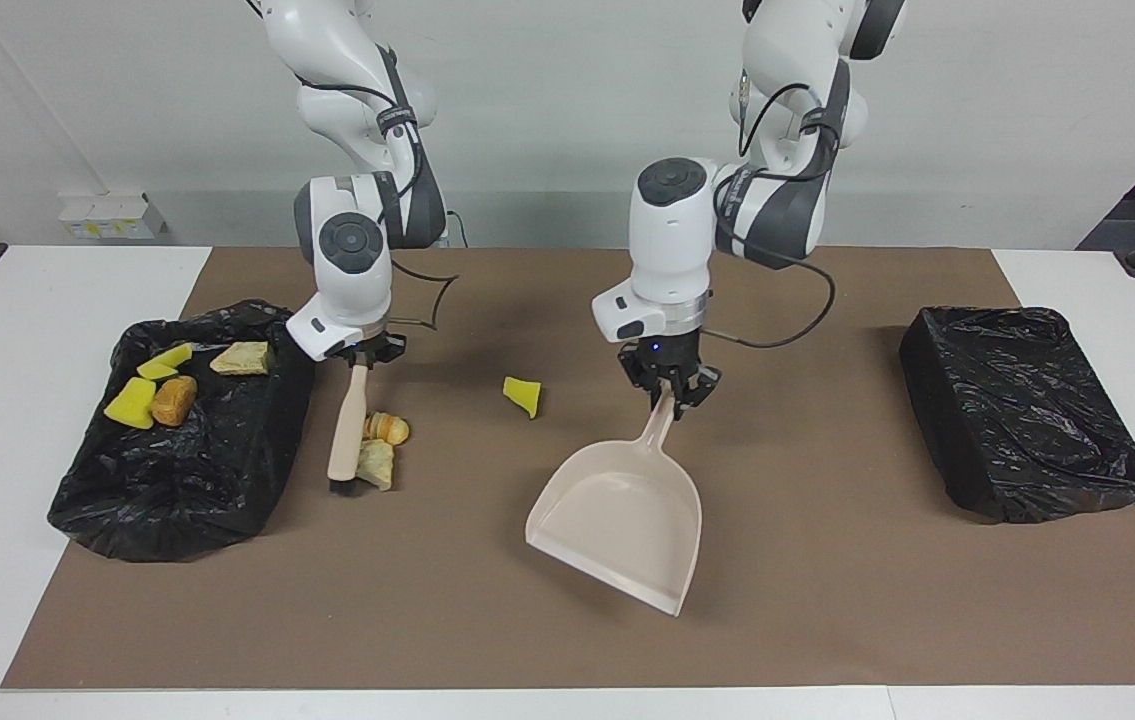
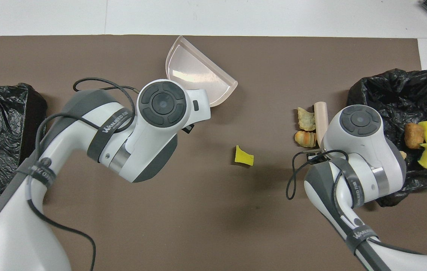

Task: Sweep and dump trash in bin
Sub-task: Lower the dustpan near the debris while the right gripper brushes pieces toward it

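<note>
Left tool pinching dustpan handle, pan tilted, seemingly lifted; right tool clamping brush beside two trash lumps.

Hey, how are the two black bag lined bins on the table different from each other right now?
The bin at the right arm's end holds trash: yellow sponge pieces and bread-like lumps. The bin at the left arm's end shows none. The first has a loose, spread-out bag; the second looks boxier and sharper-edged. The brush works right beside the first; nothing lies near the second. Both are black-lined and sit on the brown mat.
</note>
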You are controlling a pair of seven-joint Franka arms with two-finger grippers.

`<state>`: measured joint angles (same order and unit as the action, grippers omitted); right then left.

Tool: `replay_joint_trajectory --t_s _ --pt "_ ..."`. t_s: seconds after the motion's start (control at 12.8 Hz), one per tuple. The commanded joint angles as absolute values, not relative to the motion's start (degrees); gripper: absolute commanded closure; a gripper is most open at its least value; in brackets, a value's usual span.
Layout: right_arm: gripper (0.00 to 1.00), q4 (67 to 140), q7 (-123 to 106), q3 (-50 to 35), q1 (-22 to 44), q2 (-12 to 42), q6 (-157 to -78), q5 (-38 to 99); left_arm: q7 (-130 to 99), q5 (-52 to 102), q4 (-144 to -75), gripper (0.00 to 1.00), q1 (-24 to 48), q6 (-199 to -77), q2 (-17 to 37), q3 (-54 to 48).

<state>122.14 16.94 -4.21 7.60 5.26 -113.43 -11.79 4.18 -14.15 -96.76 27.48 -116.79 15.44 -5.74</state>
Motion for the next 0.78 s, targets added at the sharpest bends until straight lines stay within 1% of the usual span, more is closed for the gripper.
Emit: replay_joint_trajectory --t_s 0.0,0.16,0.23,0.31,0.39,0.47,0.55,0.7 --pt "1.00 123.8 15.3 -4.4 10.7 3.2 -113.9 -8.3 20.4 -13.2 -109.0 1.00 24.7 -115.9 5.2 -6.1" --pt "1.00 123.8 14.9 -4.5 13.7 2.8 -113.4 -6.0 31.8 -7.7 -112.1 1.00 22.3 -111.5 1.6 -6.0" --pt "1.00 123.8 14.7 -4.6 15.0 2.8 -112.6 -5.2 36.0 -7.1 -112.6 1.00 21.1 -109.6 1.0 -6.0" --pt "1.00 123.8 14.9 -4.5 17.8 2.8 -112.1 -5.0 39.1 -6.8 -113.7 1.00 20.9 -109.4 0.6 -6.0" --pt "1.00 124.3 14.9 -4.5 19.0 2.3 -110.9 -4.9 43.1 -5.7 -114.8 1.00 20.2 -109.4 -0.3 -6.0" --pt "1.00 124.9 14.2 -4.7 19.4 1.5 -110.0 -4.7 46.2 -3.8 -117.2 1.00 19.6 -109.6 -1.5 -6.0" --pt "1.00 125.2 14.2 -4.9 21.3 1.3 -110.2 -1.8 47.4 -2.6 -120.3 1.00 19.6 -110.3 -2.9 -6.0" --pt "1.00 125.0 14.9 -5.0 22.1 1.2 -110.7 2.0 48.8 0.3 -122.9 1.00 19.8 -113.0 -2.5 -6.0"
